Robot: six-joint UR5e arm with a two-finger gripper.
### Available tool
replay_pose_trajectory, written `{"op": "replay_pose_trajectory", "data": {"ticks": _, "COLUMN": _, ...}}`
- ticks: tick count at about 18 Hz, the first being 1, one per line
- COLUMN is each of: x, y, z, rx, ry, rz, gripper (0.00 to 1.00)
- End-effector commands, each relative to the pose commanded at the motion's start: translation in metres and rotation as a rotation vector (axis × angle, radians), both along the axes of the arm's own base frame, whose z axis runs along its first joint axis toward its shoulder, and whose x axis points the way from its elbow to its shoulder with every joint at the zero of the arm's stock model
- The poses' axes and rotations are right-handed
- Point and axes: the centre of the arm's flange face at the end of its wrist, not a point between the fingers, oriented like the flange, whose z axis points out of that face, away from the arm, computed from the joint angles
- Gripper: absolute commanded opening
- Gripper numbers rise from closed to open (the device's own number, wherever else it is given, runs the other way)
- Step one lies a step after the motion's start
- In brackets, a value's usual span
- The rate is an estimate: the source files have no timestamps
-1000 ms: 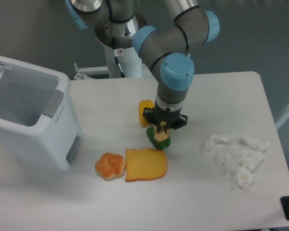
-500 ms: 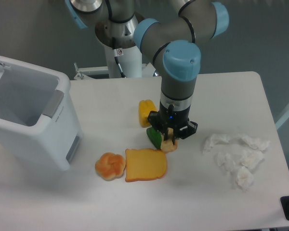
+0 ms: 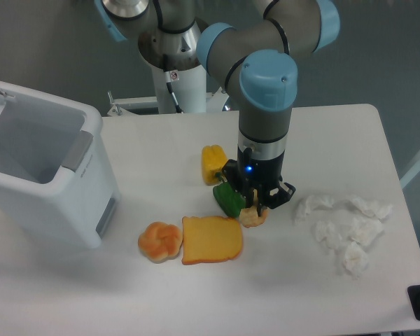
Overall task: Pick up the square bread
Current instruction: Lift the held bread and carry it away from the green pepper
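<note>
White table [image 3: 322, 140] under the arm. Gripper [image 3: 255, 208] pointing down, fingers at the square bread [image 3: 253, 217], which is just right of green pepper [image 3: 229, 199], w/ yellow pepper [image 3: 211, 163] behind. Toast slice [image 3: 211, 239] & bun [image 3: 160, 241] front-left; crumpled tissues [image 3: 344, 227] right; white bin [image 3: 42, 168] far left.

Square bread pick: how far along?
Approach looks done: the hand is at the square bread, which is beside the green pepper. The grasp: whether the fingers have closed on it can't be told from this view. Lifting it: whether the bread is off the table can't be told either.
</note>
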Motion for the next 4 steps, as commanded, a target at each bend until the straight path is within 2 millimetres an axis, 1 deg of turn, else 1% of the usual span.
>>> {"op": "replay_pose_trajectory", "data": {"ticks": 4, "x": -0.0007, "y": -0.0010, "z": -0.0001, "rx": -0.010, "ry": 0.007, "rz": 0.003, "gripper": 0.29}}
